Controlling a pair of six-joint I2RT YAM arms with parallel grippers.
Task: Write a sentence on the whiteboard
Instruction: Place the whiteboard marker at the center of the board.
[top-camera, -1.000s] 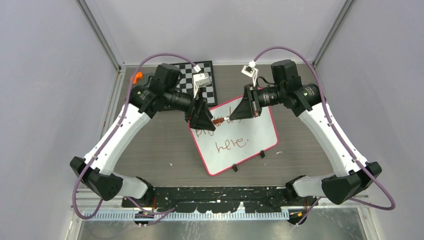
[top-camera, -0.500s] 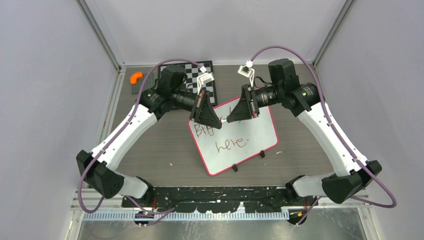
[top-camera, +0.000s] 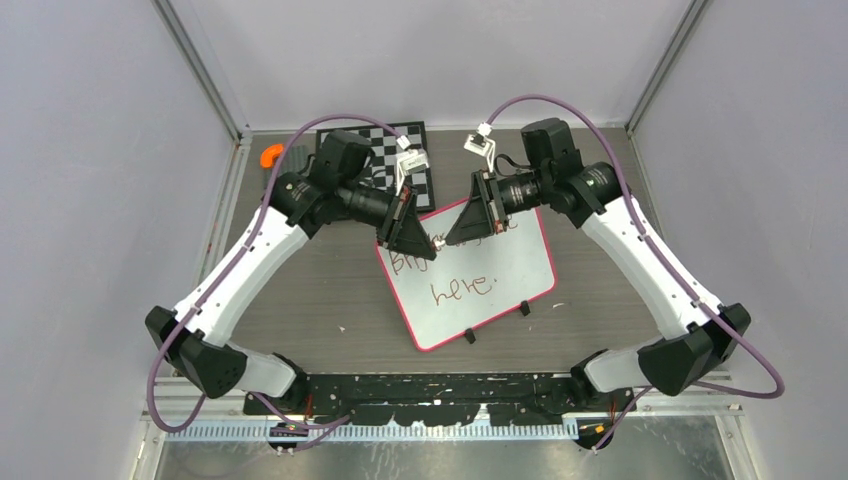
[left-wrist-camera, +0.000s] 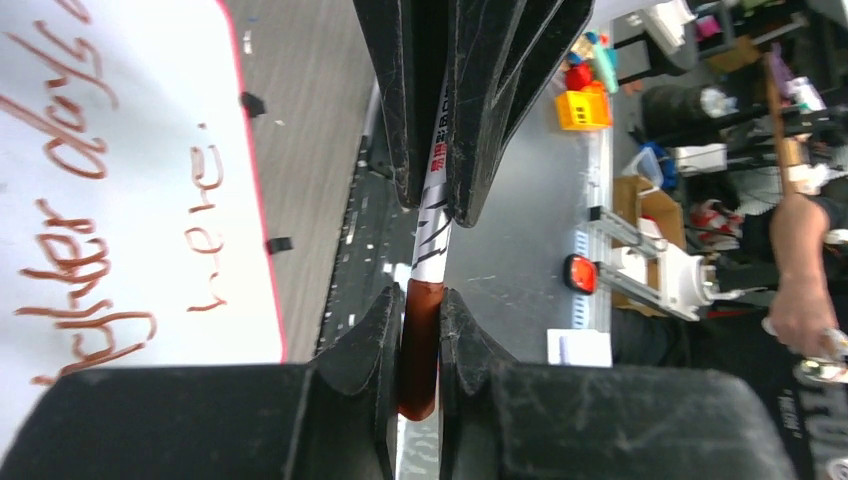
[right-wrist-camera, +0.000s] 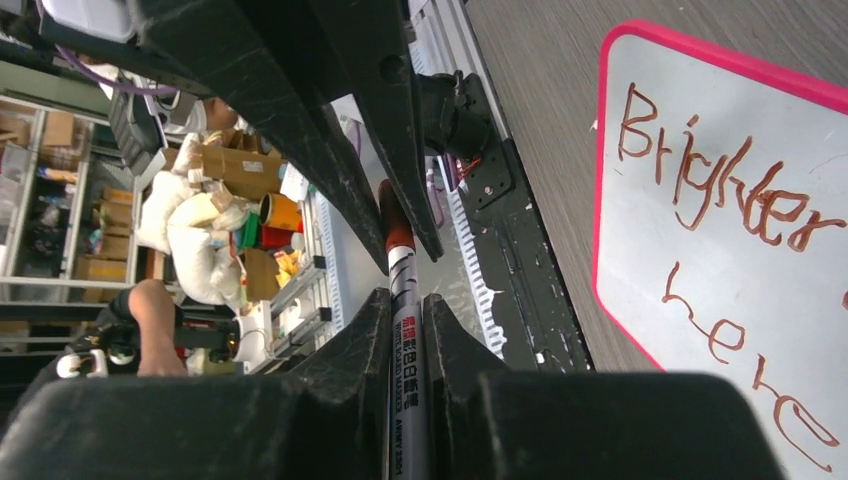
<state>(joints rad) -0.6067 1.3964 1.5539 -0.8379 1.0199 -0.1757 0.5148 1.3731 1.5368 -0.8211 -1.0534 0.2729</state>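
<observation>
The whiteboard (top-camera: 505, 262) lies tilted at mid table, pink-rimmed. The sentence (top-camera: 462, 289) is in reddish-brown letters; "here" is clear and the upper line is partly hidden under the grippers. Both grippers meet tip to tip above the board's upper left corner. My right gripper (right-wrist-camera: 405, 305) is shut on the white barrel of a marker (right-wrist-camera: 404, 290). My left gripper (left-wrist-camera: 422, 310) is shut on the marker's reddish-brown cap (left-wrist-camera: 420, 345), which sits against the barrel (left-wrist-camera: 434, 225). From above, the left gripper (top-camera: 428, 243) and right gripper (top-camera: 450, 238) almost touch.
A black-and-white checkered board (top-camera: 385, 150) lies behind the whiteboard, under the left wrist. A small orange object (top-camera: 270, 156) sits at the back left. Two black clip feet (top-camera: 470, 336) stick out from the whiteboard's near edge. Grey walls close in three sides.
My left gripper has gone from open to shut on the marker's cap. Both grippers have drifted slightly toward the near side, and the right arm has leaned further in.
</observation>
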